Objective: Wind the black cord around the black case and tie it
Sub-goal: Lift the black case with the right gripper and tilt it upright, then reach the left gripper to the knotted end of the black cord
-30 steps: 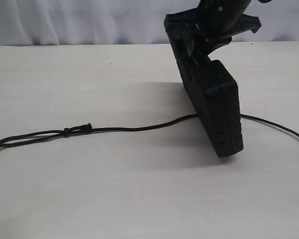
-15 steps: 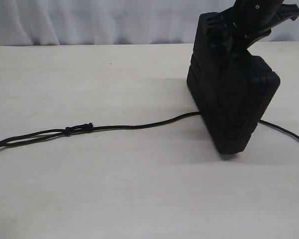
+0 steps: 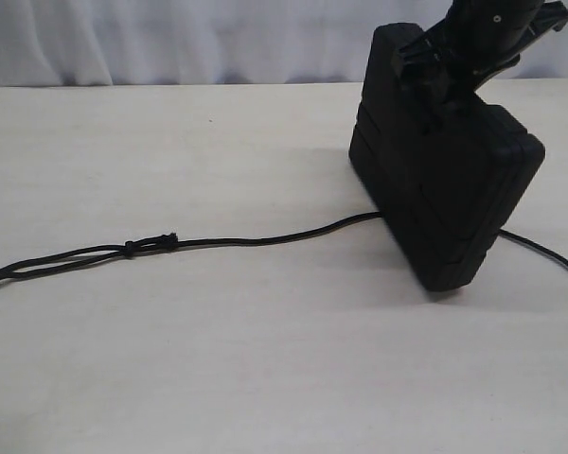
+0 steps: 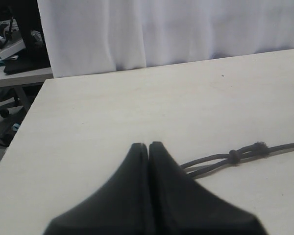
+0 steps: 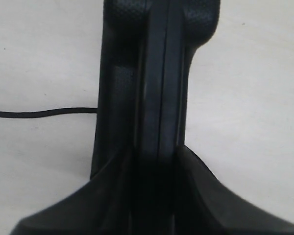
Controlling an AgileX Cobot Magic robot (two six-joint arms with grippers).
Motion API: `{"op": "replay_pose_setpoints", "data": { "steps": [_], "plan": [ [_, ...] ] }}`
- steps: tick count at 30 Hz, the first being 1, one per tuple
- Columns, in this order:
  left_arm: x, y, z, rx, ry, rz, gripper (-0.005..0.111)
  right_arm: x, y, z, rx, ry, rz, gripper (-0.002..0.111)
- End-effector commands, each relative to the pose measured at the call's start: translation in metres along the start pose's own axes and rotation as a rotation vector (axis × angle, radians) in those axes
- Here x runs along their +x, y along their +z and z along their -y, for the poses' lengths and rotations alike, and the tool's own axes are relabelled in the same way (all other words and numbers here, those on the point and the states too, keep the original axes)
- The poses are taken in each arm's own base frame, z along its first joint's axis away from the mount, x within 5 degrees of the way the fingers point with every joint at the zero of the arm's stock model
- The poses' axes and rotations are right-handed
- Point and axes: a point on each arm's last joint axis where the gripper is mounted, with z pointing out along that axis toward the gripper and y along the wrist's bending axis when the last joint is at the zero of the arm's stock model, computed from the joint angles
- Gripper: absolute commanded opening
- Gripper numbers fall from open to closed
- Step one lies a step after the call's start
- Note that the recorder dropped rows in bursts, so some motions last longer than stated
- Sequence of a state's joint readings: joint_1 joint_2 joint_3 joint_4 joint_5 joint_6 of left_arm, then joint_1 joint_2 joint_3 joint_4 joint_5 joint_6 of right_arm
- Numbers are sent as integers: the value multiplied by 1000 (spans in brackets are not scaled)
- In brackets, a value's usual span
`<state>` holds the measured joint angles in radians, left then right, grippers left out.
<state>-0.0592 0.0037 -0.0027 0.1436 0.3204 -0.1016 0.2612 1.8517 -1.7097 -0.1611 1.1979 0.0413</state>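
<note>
The black case (image 3: pixel 445 189) stands tilted on one lower corner at the right of the table, held from above by my right gripper (image 3: pixel 454 71), which is shut on its upper edge. The right wrist view shows the case (image 5: pixel 154 83) edge-on between the two fingers. The black cord (image 3: pixel 256 242) lies across the table, passes under the case and runs out to the right edge; its knot (image 3: pixel 128 249) and doubled strand lie at the left. My left gripper (image 4: pixel 148 146) is shut and empty, held well above the table, short of the cord's knot (image 4: pixel 232 155). It is out of the exterior view.
A white curtain (image 3: pixel 170 38) hangs behind the table's far edge. In the left wrist view the table's corner and a side desk with clutter (image 4: pixel 14 54) lie beyond it. Bare tabletop (image 3: pixel 265 378) spreads in front of the cord.
The right gripper has carried the case to the right and turned it, so its broad ribbed face now shows instead of its narrow edge. The cord has hardly shifted.
</note>
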Motion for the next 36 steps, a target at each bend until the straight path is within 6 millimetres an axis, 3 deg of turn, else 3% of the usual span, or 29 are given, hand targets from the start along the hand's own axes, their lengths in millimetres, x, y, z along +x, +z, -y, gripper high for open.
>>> {"op": "replay_pose_setpoints", "data": {
  "steps": [1, 32, 34, 36],
  "plan": [
    [0, 0, 0, 1, 3, 12, 0, 6, 22, 0, 9, -37, -88, 4],
    [0, 0, 0, 1, 3, 12, 0, 3, 14, 0, 1, -42, -60, 4],
    [-4, 0, -1, -11, 55, 53, 0, 3, 14, -1, -10, -38, -61, 4],
    [-17, -2, 2, 21, -25, 194, 0, 3, 14, -1, -16, -35, -61, 4]
  ]
}}
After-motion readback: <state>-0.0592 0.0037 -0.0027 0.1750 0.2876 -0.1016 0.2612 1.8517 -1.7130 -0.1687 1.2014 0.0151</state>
